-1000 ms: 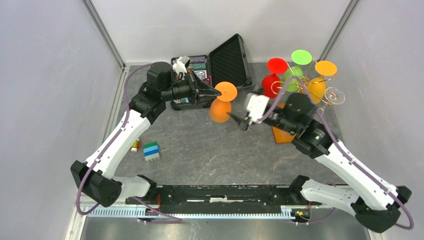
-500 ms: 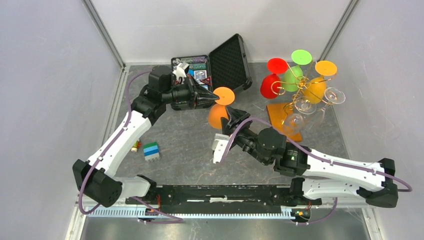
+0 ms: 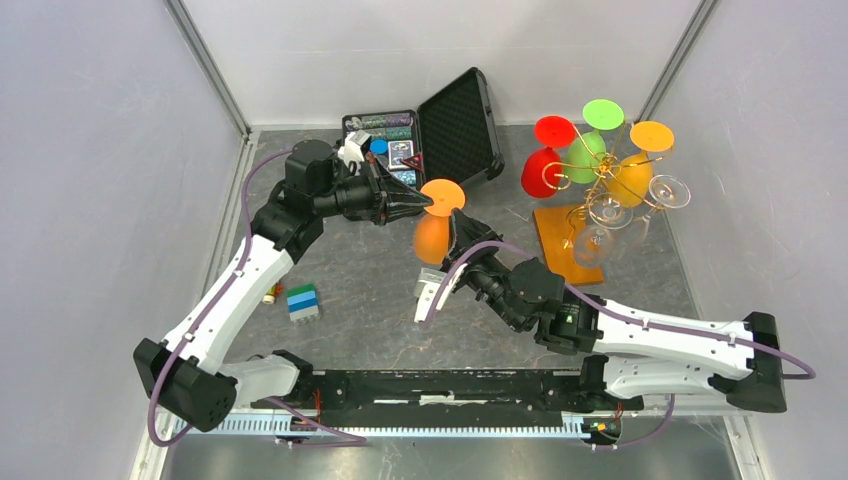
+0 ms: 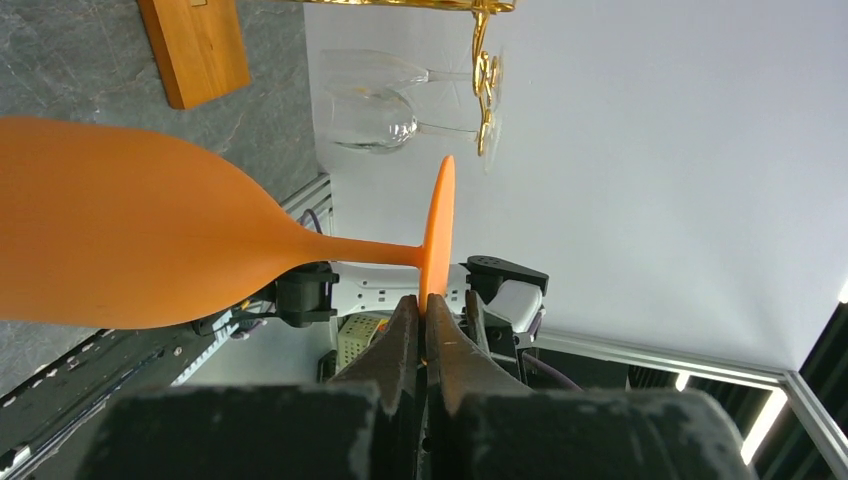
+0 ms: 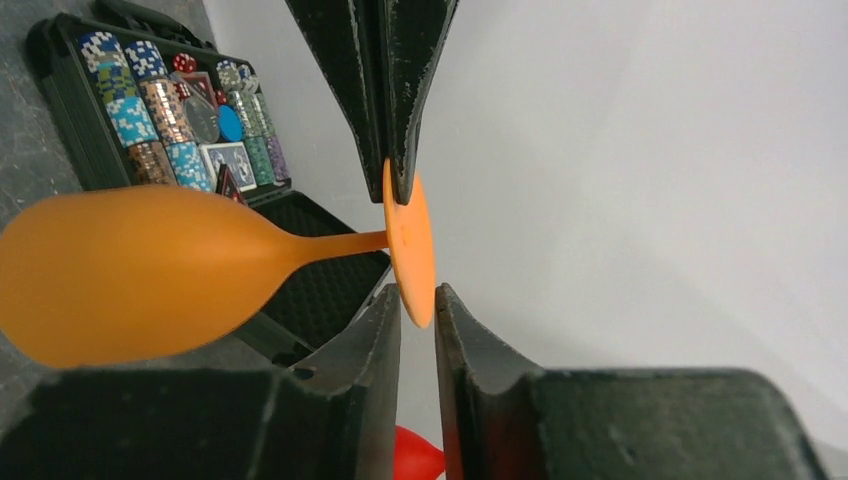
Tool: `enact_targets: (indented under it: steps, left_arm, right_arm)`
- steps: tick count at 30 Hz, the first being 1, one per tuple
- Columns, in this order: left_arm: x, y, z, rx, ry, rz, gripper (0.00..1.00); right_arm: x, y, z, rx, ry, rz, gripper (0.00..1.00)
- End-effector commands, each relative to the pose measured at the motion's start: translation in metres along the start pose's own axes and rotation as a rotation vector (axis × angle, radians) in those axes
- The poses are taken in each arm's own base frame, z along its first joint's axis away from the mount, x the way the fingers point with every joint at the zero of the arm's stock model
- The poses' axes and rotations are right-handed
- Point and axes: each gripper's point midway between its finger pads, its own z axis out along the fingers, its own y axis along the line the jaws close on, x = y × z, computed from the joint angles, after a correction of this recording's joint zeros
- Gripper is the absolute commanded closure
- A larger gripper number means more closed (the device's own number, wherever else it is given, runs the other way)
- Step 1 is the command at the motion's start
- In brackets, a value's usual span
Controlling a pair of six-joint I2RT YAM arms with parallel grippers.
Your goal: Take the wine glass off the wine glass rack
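Observation:
An orange wine glass point(image 3: 432, 238) hangs in mid-air left of the wine glass rack point(image 3: 600, 178), clear of its gold wire arms. My left gripper point(image 3: 425, 200) is shut on the far rim of the glass's flat foot point(image 4: 438, 230), and its fingers point(image 5: 385, 90) come down from above in the right wrist view. My right gripper point(image 5: 418, 295) reaches up from the opposite side. Its jaws stand narrowly apart with the foot's near rim point(image 5: 410, 250) between them and a sliver of gap left. The bowl point(image 5: 130, 270) points down.
The rack's orange-brown base point(image 3: 570, 245) stands at the right. Red point(image 3: 540, 170), green point(image 3: 590, 150), orange point(image 3: 632, 175) and clear point(image 3: 668, 190) glasses hang on it. An open black case point(image 3: 460, 120) holding poker chips point(image 5: 160, 110) lies behind. A coloured block stack point(image 3: 302, 301) is at the near left.
My right gripper turned beside the orange glass, and its jaws narrowed around the foot's rim. My left gripper shifted slightly left with the glass.

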Motion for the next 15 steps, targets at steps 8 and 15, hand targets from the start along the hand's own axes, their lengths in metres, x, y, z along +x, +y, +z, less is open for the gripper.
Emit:
enact_targets:
  steps: [8,15]
  left_arm:
    - [0.004,-0.016,-0.007,0.055,0.01,0.001,0.98]
    - [0.001,-0.028,-0.01,0.094,-0.011,0.032,0.53]
  right_arm:
    - [-0.016,-0.023,-0.001,0.11,-0.086,0.04,1.0]
    - [-0.018,-0.044,-0.01,0.19,-0.123,0.219,1.0]
